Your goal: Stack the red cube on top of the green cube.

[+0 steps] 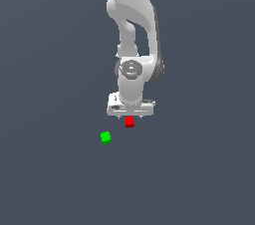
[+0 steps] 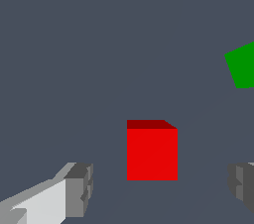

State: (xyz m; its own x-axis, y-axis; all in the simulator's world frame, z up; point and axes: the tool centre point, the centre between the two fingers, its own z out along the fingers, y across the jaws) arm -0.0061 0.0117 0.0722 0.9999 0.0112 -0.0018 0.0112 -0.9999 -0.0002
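No writing or label shows anywhere. The bench (image 1: 199,169) is a plain, dark grey-blue surface with no room visible beyond it. Two cubes lie on it: one red cube (image 1: 129,122) and one green cube (image 1: 105,137), apart, the green to the exterior view's left. The claw (image 1: 130,114) hangs spread and released, seemingly straddling the red cube untouched.

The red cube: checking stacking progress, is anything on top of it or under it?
Nothing lies on the red cube; the open gripper straddles it. It seems to sit on the grey floor; its underside is hidden. The green cube sits apart.
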